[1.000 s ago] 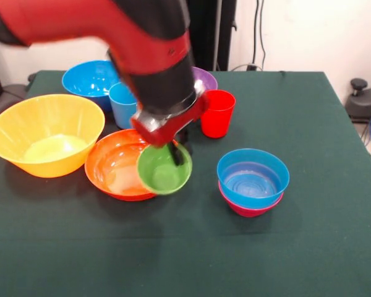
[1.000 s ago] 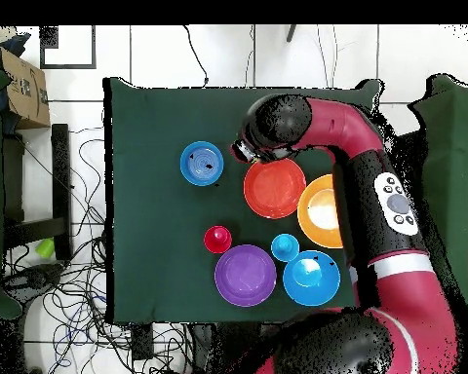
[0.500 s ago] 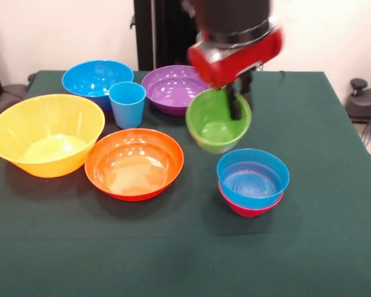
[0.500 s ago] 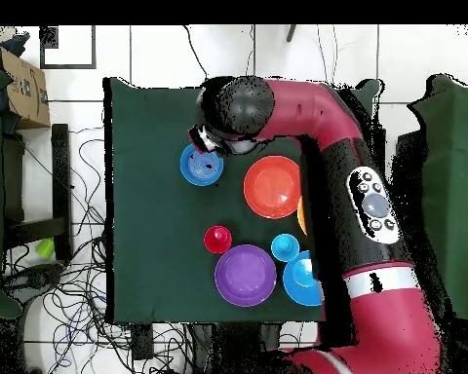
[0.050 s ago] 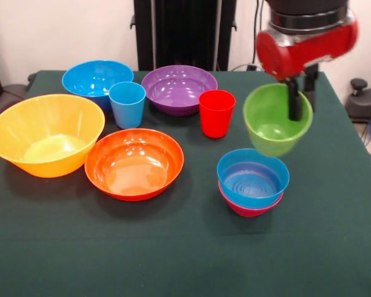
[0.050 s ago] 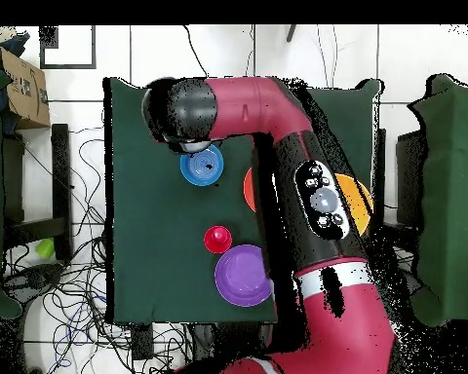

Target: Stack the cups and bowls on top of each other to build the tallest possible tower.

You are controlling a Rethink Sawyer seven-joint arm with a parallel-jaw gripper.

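Green bowl (image 5: 277,120), glossy, round, gripper-held (image 5: 295,99)

The arm (image 6: 306,185) is built of thick rounded links in glossy crimson red, with black sections at the joints. In the overhead view one black panel along a link carries a grey round dial and several small pale buttons (image 6: 324,200). Below that panel a narrow pale band rings the link. Beyond the panel, the arm's end is a rounded black housing (image 6: 184,112). In the front view the wrist (image 5: 306,40) is a red cylinder under a black collar edged by a thin silvery ring, and a slim black finger (image 5: 293,99) projects below it.
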